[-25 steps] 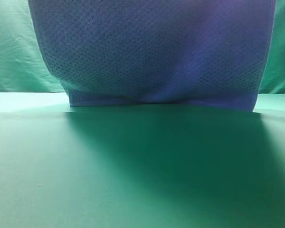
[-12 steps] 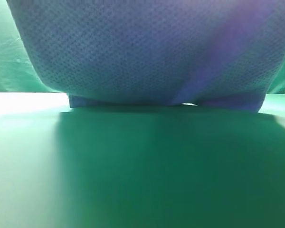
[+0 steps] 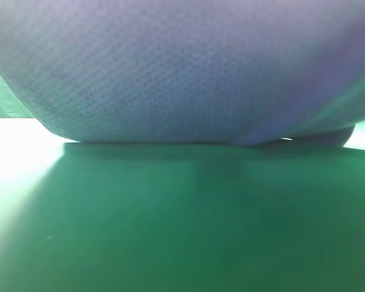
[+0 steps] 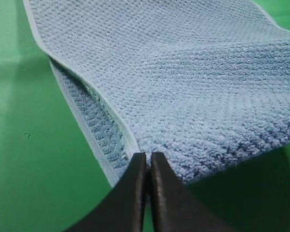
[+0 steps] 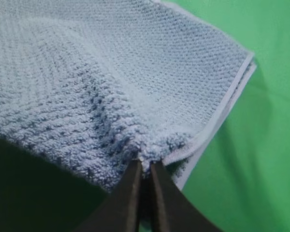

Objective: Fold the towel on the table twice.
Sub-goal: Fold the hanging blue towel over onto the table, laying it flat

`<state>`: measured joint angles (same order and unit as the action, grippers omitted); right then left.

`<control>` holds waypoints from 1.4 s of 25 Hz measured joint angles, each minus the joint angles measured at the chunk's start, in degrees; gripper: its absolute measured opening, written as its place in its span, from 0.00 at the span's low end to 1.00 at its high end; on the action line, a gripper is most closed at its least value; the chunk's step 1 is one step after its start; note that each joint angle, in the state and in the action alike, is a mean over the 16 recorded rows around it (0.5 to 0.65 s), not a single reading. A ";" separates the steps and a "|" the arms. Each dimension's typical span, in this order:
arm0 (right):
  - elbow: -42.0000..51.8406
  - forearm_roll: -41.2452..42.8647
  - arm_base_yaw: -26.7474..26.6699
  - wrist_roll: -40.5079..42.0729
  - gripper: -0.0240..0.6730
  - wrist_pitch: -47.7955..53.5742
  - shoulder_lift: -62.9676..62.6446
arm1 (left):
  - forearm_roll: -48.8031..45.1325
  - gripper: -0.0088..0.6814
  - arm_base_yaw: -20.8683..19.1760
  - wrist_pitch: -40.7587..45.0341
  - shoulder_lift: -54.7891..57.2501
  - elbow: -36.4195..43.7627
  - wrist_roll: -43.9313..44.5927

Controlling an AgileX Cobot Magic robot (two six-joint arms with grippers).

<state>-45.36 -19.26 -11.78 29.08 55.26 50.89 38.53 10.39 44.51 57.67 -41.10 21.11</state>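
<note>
The blue-grey waffle-weave towel (image 3: 182, 67) fills the upper half of the exterior high view, lifted close to the camera, its lower part resting on the green table (image 3: 182, 225). In the left wrist view my left gripper (image 4: 148, 159) is shut on the towel (image 4: 183, 72) at a doubled corner, the pale hem running along its left side. In the right wrist view my right gripper (image 5: 144, 166) is shut on the towel (image 5: 101, 72) at the other doubled corner, its hem on the right. Neither gripper shows in the exterior high view.
The wrinkled green backdrop cloth (image 3: 3, 97) peeks out at the far left behind the towel. A dark shadow of the towel covers the table's near part, and a bright patch lies at the left.
The towel has swung nearer to the exterior high camera and now spans the frame's full width. Its lower hem, visible earlier, is now mostly covered by the hanging layer.
</note>
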 joint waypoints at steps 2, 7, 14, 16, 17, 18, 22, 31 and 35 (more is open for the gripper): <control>1.84 -0.34 0.00 -0.07 0.03 0.84 -1.38 | 0.53 0.01 0.00 0.38 -0.79 1.66 0.08; 5.20 -1.03 0.00 -0.37 0.03 2.99 -3.79 | 2.42 0.01 0.00 1.16 -2.12 5.73 0.71; 8.31 -1.53 0.00 -1.04 0.03 3.77 -5.04 | 4.83 0.01 0.00 -0.46 -3.05 10.18 1.74; 8.95 -1.55 0.00 -1.28 0.03 3.07 -4.84 | 5.42 0.01 0.00 -1.74 -3.10 11.02 2.03; 9.27 -1.57 0.00 -1.39 0.03 2.52 -4.61 | 5.72 0.01 0.00 -2.53 -3.04 11.36 2.16; 9.58 -1.58 0.00 -1.50 0.03 1.86 -4.30 | 6.00 0.01 0.00 -3.37 -2.91 11.63 2.28; 10.48 -1.62 0.00 -1.92 0.03 -1.72 -2.12 | 7.44 0.01 0.00 -7.35 -1.51 12.20 2.86; 7.87 -1.69 0.00 -2.59 0.03 -11.86 8.04 | 20.75 0.01 0.00 -16.69 7.03 11.65 14.10; 5.31 -1.70 0.00 -2.72 0.03 -16.00 13.67 | 29.52 0.01 0.00 -19.23 12.76 9.56 22.58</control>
<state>-40.04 -20.96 -11.78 26.37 39.25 64.56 68.05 10.39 25.28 70.43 -31.54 43.69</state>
